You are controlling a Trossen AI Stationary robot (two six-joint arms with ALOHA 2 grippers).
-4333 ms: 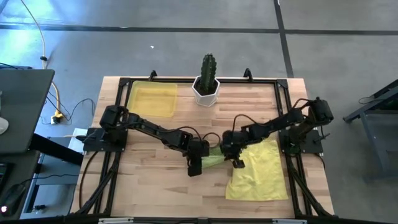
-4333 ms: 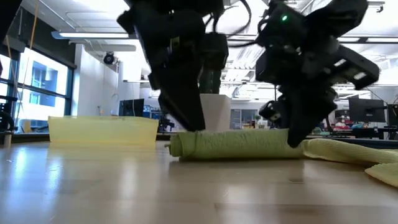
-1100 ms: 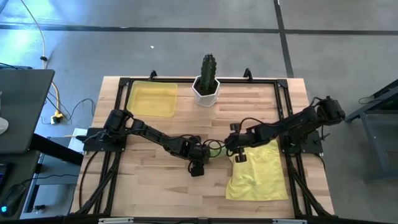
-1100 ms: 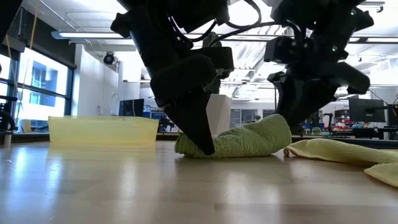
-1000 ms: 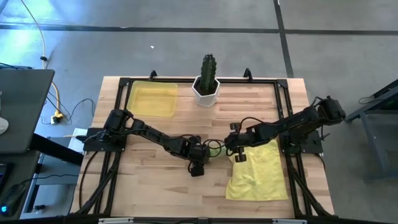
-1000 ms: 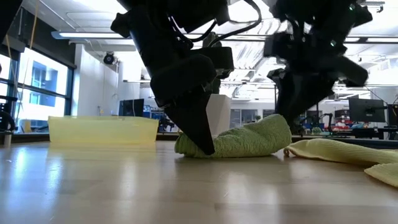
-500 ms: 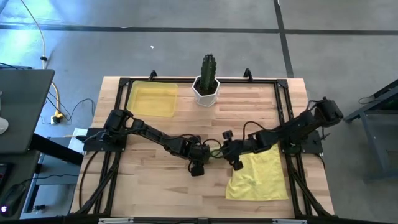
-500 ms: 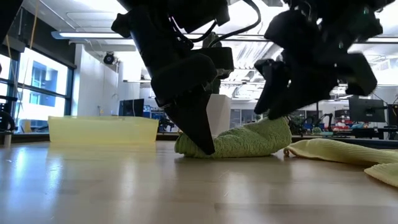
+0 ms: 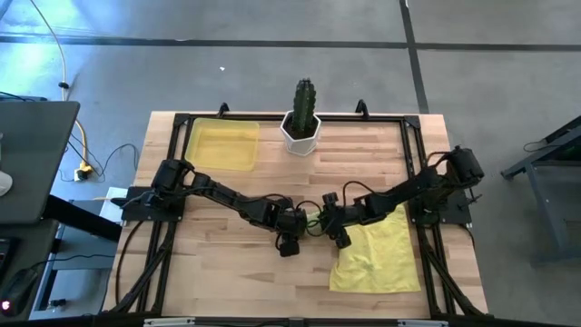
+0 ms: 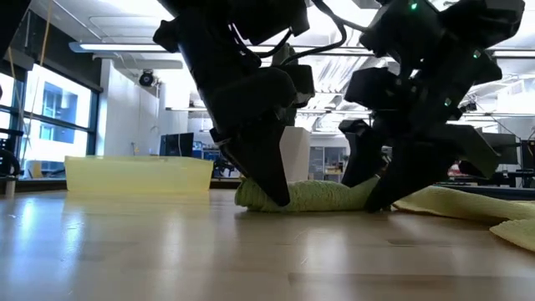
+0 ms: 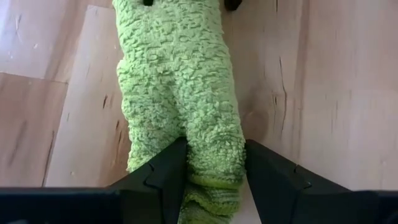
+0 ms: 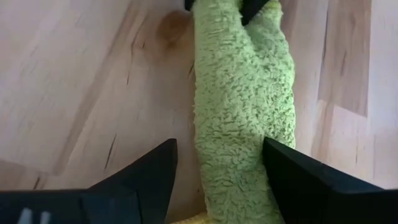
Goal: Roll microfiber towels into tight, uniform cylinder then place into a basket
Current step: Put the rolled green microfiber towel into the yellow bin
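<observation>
**Both grippers meeting at the rolled green towel**

The left gripper (image 11: 212, 177) is clamping one end of the lime green towel (image 11: 180, 87); its wrist view is showing both dark fingers (image 11: 163, 174) pressing into the fuzzy roll, which is stretching straight ahead from them across the wooden table (image 11: 336, 93). At the far end of that picture, two dark tips of the other arm are just peeking in beside the roll.

The right gripper (image 12: 217, 174) is straddling the opposite end with its fingers (image 12: 149, 171) spread wider than the cloth, a strip of bare wood showing between one finger and the roll, so it is standing released around the towel rather than pinching it.

Only the low view is revealing the height of things: the left gripper (image 10: 272, 188) and right gripper (image 10: 368, 188) are both reaching down to the tabletop, with the green roll (image 10: 322, 196) lying flat between them.

From overhead, the towel is almost hidden under the two wrists, only a sliver of green (image 9: 313, 221) showing between the left gripper (image 9: 289, 243) and right gripper (image 9: 338, 238). Just beyond the right gripper, the pale yellow towel (image 9: 377, 259) is lying spread open. Well apart from the left gripper, near the table's far corner, the basket (image 9: 223, 145) is sitting, with a cactus pot (image 9: 301, 127) beside it.
</observation>
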